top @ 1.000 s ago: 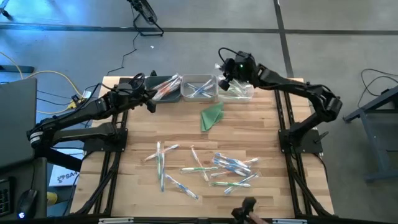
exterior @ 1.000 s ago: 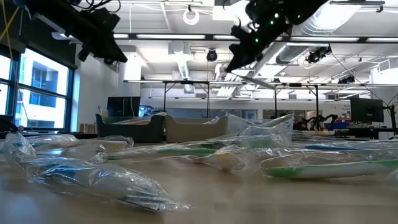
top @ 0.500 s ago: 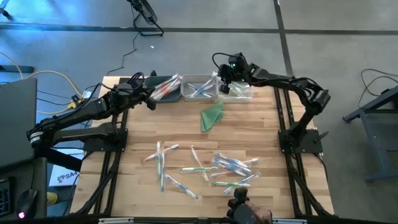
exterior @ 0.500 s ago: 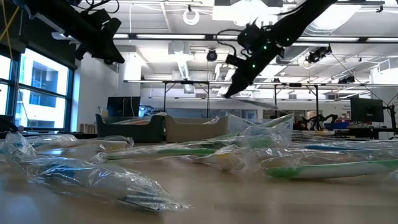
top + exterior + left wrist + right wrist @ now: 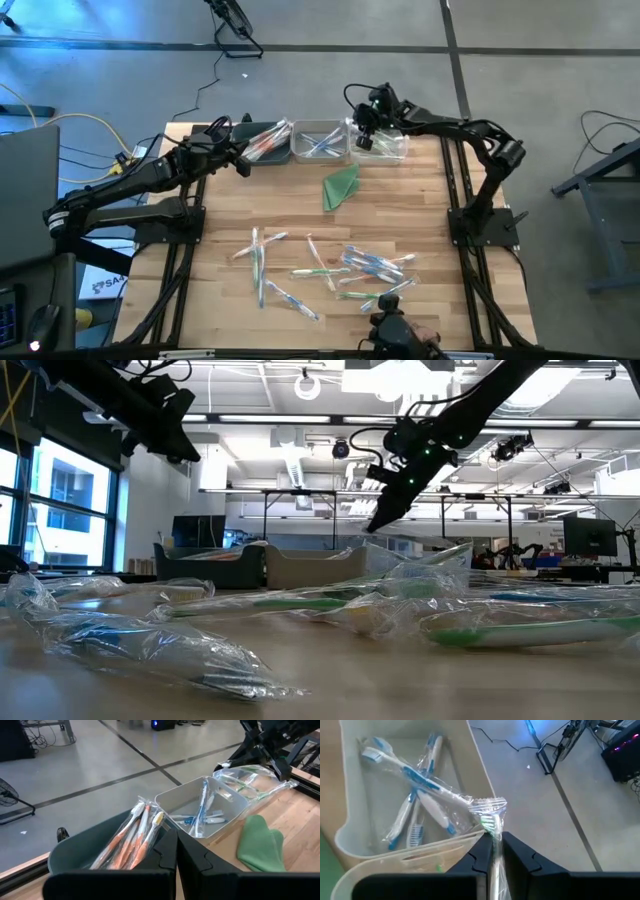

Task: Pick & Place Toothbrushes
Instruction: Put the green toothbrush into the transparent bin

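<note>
Three bins stand in a row at the table's far edge. The dark bin [image 5: 262, 142] holds orange toothbrushes [image 5: 131, 836], the grey bin [image 5: 320, 141] blue ones [image 5: 415, 795], and the clear bin [image 5: 388, 146] green ones. My right gripper [image 5: 363, 128] hangs over the clear bin's left end, shut on a wrapped green toothbrush [image 5: 491, 824]. My left gripper [image 5: 176, 851] is shut on nothing, just near of the dark bin. Several wrapped toothbrushes [image 5: 335, 270] lie loose on the wood near the front. My right gripper pinches the wrapped green toothbrush just behind its head [image 5: 494, 842] between the two fingers. The brush lies along the fingers, its bristle end and the wrapper's tip [image 5: 489, 806] sticking out past them. The fingers slant downward. The brush is clear of the bins.
A folded green cloth [image 5: 342, 186] lies on the wood just near of the bins. A dark shape with what looks like a person's hand [image 5: 400, 332] shows at the table's near edge. Bare wood lies between the cloth and the loose pile.
My right gripper has come down toward the clear bin with the green toothbrush, tipping further downward and rolling a little. Its elbow has swung toward the table's far edge. The dark shape at the near edge has shifted.
</note>
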Robot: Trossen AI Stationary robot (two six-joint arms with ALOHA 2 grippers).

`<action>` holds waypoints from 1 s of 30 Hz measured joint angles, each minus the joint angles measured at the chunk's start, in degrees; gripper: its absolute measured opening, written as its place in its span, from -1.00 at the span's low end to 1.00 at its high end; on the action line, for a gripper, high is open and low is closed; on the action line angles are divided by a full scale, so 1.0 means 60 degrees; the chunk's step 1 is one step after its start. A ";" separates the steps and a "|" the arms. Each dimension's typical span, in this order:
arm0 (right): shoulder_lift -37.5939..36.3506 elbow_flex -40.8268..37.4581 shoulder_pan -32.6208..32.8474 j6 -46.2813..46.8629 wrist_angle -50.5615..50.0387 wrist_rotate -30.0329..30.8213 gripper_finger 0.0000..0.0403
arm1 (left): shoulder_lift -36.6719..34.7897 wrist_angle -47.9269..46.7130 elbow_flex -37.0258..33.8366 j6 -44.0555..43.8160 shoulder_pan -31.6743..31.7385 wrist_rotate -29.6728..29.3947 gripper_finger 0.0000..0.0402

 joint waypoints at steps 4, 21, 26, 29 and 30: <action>0.0002 0.0000 0.0007 -0.0018 -0.0170 0.0036 -0.80 | 0.0000 -0.0001 0.0000 0.0000 0.0000 0.0002 -1.00; -0.0211 0.0000 0.0235 0.0276 -0.1004 0.1884 -0.27 | 0.0000 -0.0001 0.0000 -0.0004 0.0000 0.0104 -1.00; -0.0776 0.0000 0.0752 0.0252 -0.0992 0.3271 -0.28 | 0.0000 -0.0011 0.0000 -0.0004 -0.0004 0.0246 -1.00; -0.1197 0.0000 0.1056 0.0304 -0.0992 0.3379 -0.32 | -0.0001 -0.0020 0.0000 -0.0004 -0.0004 0.0244 -1.00; -0.1317 0.0000 0.1148 0.0377 -0.1002 0.3360 -0.33 | -0.0004 -0.0020 0.0000 -0.0004 -0.0004 0.0242 -1.00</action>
